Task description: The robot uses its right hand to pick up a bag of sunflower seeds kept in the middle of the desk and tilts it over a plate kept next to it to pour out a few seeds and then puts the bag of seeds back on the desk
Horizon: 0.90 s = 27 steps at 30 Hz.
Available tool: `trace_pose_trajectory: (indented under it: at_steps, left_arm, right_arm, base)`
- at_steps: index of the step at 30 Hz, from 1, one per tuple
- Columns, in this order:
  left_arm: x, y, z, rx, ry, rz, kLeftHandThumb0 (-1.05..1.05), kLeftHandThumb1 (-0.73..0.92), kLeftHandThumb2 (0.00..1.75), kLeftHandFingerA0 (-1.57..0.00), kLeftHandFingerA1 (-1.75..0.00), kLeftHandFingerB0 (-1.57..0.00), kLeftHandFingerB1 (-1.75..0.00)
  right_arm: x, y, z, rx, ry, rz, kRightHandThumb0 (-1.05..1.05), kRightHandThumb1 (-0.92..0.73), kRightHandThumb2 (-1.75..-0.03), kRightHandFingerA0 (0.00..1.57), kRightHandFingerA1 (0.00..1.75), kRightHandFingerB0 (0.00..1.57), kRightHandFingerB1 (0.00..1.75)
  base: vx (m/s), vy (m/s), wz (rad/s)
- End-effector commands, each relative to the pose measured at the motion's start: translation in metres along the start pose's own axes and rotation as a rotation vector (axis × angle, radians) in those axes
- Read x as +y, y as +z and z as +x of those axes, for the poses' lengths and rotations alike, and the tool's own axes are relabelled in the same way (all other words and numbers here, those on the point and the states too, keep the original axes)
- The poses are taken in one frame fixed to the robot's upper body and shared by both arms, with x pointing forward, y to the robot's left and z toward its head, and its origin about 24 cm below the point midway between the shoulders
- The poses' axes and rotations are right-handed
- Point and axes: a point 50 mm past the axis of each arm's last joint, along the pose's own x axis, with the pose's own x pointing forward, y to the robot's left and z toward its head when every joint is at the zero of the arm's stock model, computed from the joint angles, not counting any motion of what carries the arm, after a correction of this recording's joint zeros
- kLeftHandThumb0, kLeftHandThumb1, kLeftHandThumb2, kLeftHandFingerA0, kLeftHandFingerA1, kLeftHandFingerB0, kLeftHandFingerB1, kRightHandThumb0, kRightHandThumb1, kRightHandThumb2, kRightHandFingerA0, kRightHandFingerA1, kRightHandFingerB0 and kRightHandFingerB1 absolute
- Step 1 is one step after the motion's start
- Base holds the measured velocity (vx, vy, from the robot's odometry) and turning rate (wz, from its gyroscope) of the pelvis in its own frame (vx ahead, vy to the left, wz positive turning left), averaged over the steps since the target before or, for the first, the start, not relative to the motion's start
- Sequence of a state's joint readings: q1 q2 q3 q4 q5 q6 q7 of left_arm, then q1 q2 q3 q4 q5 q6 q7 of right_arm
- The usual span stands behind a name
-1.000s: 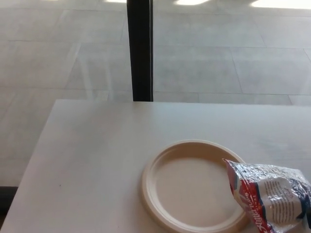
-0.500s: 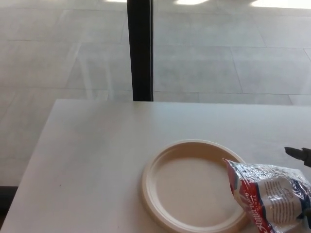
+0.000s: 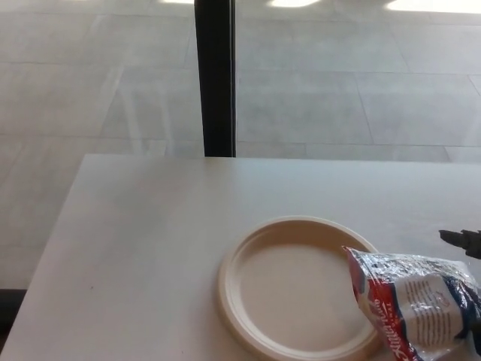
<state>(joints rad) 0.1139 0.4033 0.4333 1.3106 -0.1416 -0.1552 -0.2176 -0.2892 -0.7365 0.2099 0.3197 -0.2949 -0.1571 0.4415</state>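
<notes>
Now we see the seed bag overlapping the plate's right rim near the counter's front-right edge, our right hand barely showing, its grip impossible to tell.

Setting: office or lobby-type interior, exact kind uncertain. Evidence: plain white table; large grey floor tiles with ceiling-light glare; 1 black upright post beyond the table's far edge.
</notes>
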Motion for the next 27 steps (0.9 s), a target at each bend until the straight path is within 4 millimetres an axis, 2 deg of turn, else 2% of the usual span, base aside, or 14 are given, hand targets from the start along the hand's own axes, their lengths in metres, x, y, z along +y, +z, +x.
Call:
trace_pose_trajectory:
  at_steps: [1, 6, 7, 11, 18, 19, 20, 21, 22, 23, 24, 25, 26, 27]
  left_arm:
    - [0.006, 0.001, -0.001, -0.003, 0.025, -0.009, -0.76, 0.7, 0.61, -0.4, -0.54, -0.35, -0.34]
    - [0.005, 0.001, -0.001, -0.003, 0.028, 0.002, -0.75, 0.7, 0.61, -0.4, -0.55, -0.35, -0.34]
    - [0.005, 0.001, -0.001, -0.008, 0.019, -0.023, -0.76, 0.7, 0.61, -0.39, -0.56, -0.33, -0.35]
    - [0.004, 0.0, -0.001, -0.019, 0.028, -0.007, -0.75, 0.71, 0.62, -0.4, -0.58, -0.32, -0.36]
    - [0.003, 0.0, -0.001, -0.016, 0.028, 0.003, -0.77, 0.72, 0.62, -0.4, -0.55, -0.32, -0.36]
    - [0.003, -0.002, -0.001, -0.011, 0.031, -0.002, -0.77, 0.72, 0.62, -0.41, -0.56, -0.33, -0.36]
    - [0.003, -0.002, -0.001, -0.007, 0.031, -0.016, -0.76, 0.72, 0.62, -0.4, -0.57, -0.32, -0.36]
    - [0.003, -0.003, -0.001, -0.008, 0.029, -0.024, -0.76, 0.72, 0.62, -0.39, -0.57, -0.32, -0.36]
    - [0.003, -0.003, -0.001, -0.009, 0.029, -0.023, -0.76, 0.72, 0.62, -0.39, -0.58, -0.32, -0.36]
    - [0.002, -0.002, -0.001, -0.013, 0.029, -0.019, -0.79, 0.72, 0.62, -0.39, -0.6, -0.31, -0.38]
    - [0.001, -0.002, -0.001, -0.016, 0.024, -0.026, -0.78, 0.72, 0.62, -0.38, -0.59, -0.3, -0.37]
    - [0.001, -0.002, -0.001, -0.015, 0.023, -0.03, -0.78, 0.72, 0.62, -0.38, -0.59, -0.3, -0.37]
    - [0.001, -0.003, -0.001, -0.014, 0.019, -0.03, -0.79, 0.72, 0.62, -0.37, -0.59, -0.3, -0.38]
    - [0.002, -0.004, -0.002, -0.013, 0.018, -0.024, -0.78, 0.73, 0.62, -0.39, -0.6, -0.3, -0.37]
  right_arm:
    - [0.005, 0.005, 0.005, -0.018, 0.014, -0.072, -0.82, -0.47, -0.85, 0.0, 0.02, 0.0, 0.0]
    - [0.007, 0.012, 0.008, -0.035, 0.023, -0.098, -0.79, -0.46, -0.82, 0.0, 0.01, 0.0, 0.0]
    - [0.012, 0.013, 0.01, -0.037, 0.035, -0.119, -0.7, -0.44, -0.54, 0.0, 0.1, 0.0, 0.18]
    - [0.018, 0.009, 0.012, -0.001, 0.082, -0.137, -0.68, -0.43, -0.55, 0.0, 0.08, 0.0, 0.19]
    - [0.025, -0.003, 0.019, 0.063, 0.102, -0.088, -0.67, -0.39, -0.8, 0.0, 0.23, 0.0, 0.13]
    - [0.025, -0.003, 0.018, 0.059, 0.104, -0.083, -0.7, -0.41, -0.76, 0.08, 0.46, 0.0, 0.04]
    - [0.027, -0.003, 0.019, 0.037, 0.089, -0.026, -0.53, -0.35, -0.74, 0.2, 0.53, 0.0, 0.16]
    - [0.03, -0.004, 0.02, 0.011, 0.066, 0.027, -0.44, -0.47, -0.53, 0.4, 0.52, 0.0, 0.24]
    - [0.031, -0.004, 0.02, 0.01, 0.059, 0.043, -0.47, -0.39, -0.74, 0.48, 0.62, 0.04, 0.2]
    - [0.032, -0.004, 0.02, 0.01, 0.052, 0.049, -0.44, -0.41, -0.77, 0.59, 0.65, 0.03, 0.22]
    - [0.033, -0.003, 0.021, 0.004, 0.032, 0.052, -0.45, -0.42, -0.73, 0.77, 0.72, 0.05, 0.25]
    - [0.033, -0.003, 0.021, 0.003, 0.028, 0.053, -0.45, -0.42, -0.73, 0.77, 0.72, 0.05, 0.25]
    - [0.035, -0.002, 0.021, -0.004, -0.003, 0.046, -0.41, -0.56, -0.57, 0.97, 0.81, 0.1, 0.28]
    - [0.037, -0.002, 0.022, 0.01, -0.011, 0.028, -0.4, -0.62, -0.59, 1.07, 0.91, 0.16, 0.27]
  base:
    - [0.0, 0.0, 0.0]
    - [0.0, 0.0, 0.0]
    - [0.0, 0.0, 0.0]
    - [0.0, 0.0, 0.0]
    - [0.0, 0.0, 0.0]
    - [0.0, 0.0, 0.0]
    - [0.0, 0.0, 0.0]
    - [0.0, 0.0, 0.0]
    - [0.0, 0.0, 0.0]
    - [0.0, 0.0, 0.0]
    - [0.0, 0.0, 0.0]
    - [0.0, 0.0, 0.0]
    - [0.0, 0.0, 0.0]
    - [0.0, 0.0, 0.0]
